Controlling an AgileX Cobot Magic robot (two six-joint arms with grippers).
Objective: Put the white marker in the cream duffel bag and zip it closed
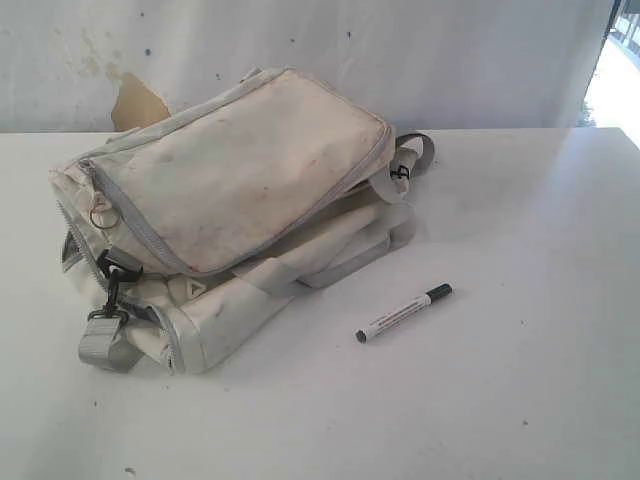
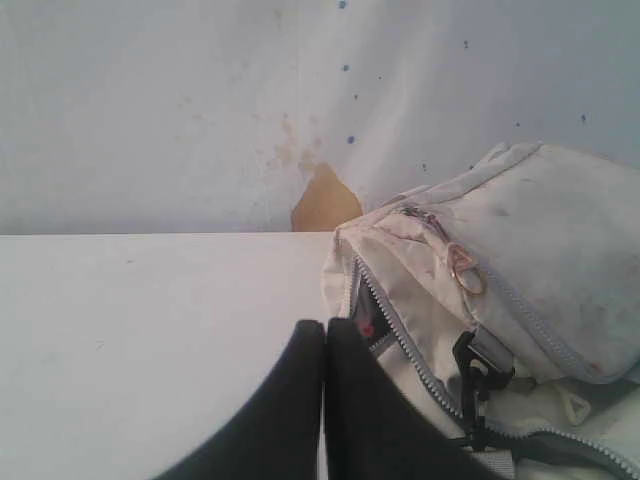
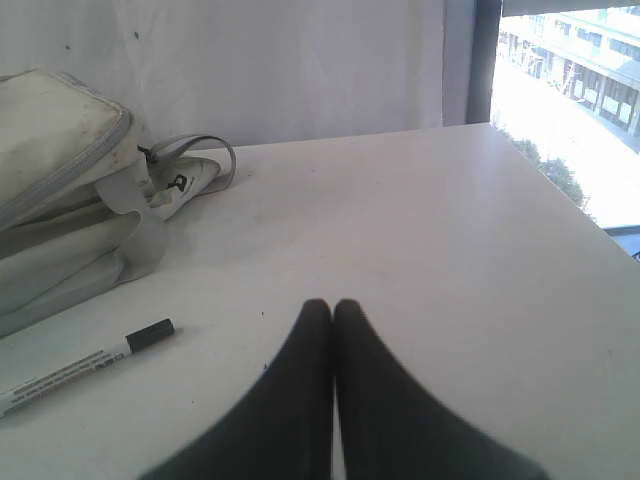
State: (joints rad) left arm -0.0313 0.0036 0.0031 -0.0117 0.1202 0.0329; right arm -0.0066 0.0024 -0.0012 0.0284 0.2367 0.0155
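Stained cream duffel bag (image 1: 240,170) with grey zippers, white marker (image 1: 403,313) dark-capped, white table (image 1: 520,400)

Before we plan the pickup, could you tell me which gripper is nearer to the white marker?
Right. The right gripper is near the white marker, at its cap end; the left gripper is in front of the left end of the cream duffel bag.

White table (image 1: 520,400): duffel bag (image 1: 240,170), marker (image 1: 404,313)

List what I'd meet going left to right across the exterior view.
In order: large stained cream fabric duffel bag → slim white marker with dark cap → bright window strip at the right edge.
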